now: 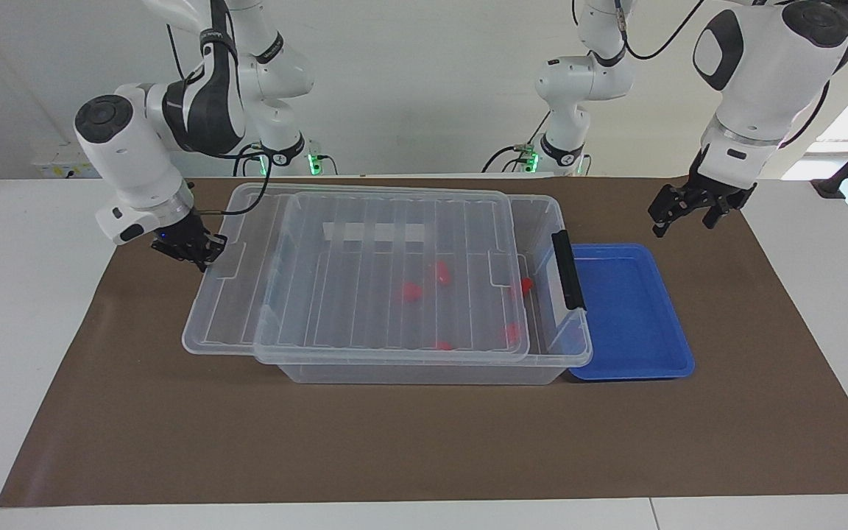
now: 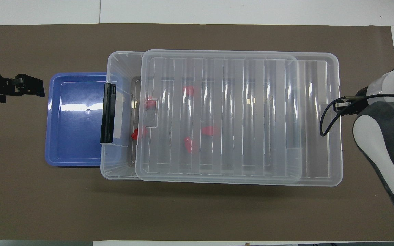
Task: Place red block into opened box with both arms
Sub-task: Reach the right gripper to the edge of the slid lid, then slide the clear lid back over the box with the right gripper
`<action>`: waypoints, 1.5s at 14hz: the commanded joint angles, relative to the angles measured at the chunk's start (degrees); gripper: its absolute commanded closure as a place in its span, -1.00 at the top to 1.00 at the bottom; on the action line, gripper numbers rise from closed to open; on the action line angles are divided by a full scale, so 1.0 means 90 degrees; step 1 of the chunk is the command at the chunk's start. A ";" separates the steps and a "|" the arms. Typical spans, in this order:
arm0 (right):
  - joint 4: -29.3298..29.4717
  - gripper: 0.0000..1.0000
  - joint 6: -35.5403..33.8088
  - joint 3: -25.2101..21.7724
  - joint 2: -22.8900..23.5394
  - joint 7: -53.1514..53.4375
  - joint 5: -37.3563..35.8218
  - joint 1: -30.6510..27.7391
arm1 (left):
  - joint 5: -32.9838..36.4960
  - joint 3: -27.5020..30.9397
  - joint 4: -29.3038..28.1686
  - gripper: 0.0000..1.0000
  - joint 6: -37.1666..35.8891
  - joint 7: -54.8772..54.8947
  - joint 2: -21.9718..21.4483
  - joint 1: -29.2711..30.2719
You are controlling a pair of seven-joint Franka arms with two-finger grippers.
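**Q:** Any labels or writing to log?

**A:** I see a pale strip [image 1: 376, 232] on the box's wall, viewed through the lid. I cannot read anything on it.

**Q:** Containers and contents?

**A:** The box [image 1: 424, 374] sits on the brown mat [image 1: 424, 442] mid-tabletop [image 1: 19, 294]. Its black latch handle [image 1: 568, 270] is at the left arm's end. The lid [image 1: 336, 294] lies flat on the rim and covers most of the box. It overhangs at the right arm's end, and a narrow strip is uncovered at the latch end. I count five red pieces inside, on the floor of the box. The red block [image 1: 523, 285] lies near the latch end under the lid's edge, with a second one [image 1: 512, 333] farther from the robots. Three more [image 1: 411, 292] sit under the lid toward the middle. The blue tray [image 1: 637, 309] sits right against the latch end; I see nothing in it.

**Q:** Tools?

**A:** The right tool [image 1: 199, 252] has its fingers pressed together at the lid's overhanging end rim and touches it. I cannot tell whether the lip is pinched between them. The left tool [image 1: 682, 217] is spread, holding nothing. It hangs over the mat beside the tray, toward the left arm's end.
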 commanded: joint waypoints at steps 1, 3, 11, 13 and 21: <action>-0.0382 -1.00 0.0327 0.0090 -0.0125 0.0171 0.0097 -0.0023 | 0.0070 -0.0032 0.0001 1.00 -0.0105 0.0021 -0.0075 0.0054; -0.0412 -1.00 0.0367 0.0197 -0.0125 0.0405 0.0097 0.0103 | 0.0070 -0.0032 0.0001 1.00 -0.0105 0.0021 -0.0075 0.0054; -0.0421 -1.00 0.0503 0.0567 -0.0134 0.0796 0.0097 0.0114 | 0.0070 -0.0032 0.0001 1.00 -0.0115 0.0021 -0.0075 0.0064; -0.0421 -1.00 0.0513 0.0646 -0.0134 0.0943 0.0097 0.0114 | 0.0070 -0.0032 0.0001 1.00 -0.0115 0.0021 -0.0075 0.0054; -0.0431 -1.00 0.0494 0.0812 -0.0144 0.1178 0.0097 0.0113 | 0.0070 -0.0032 0.0001 1.00 -0.0115 0.0021 -0.0075 0.0054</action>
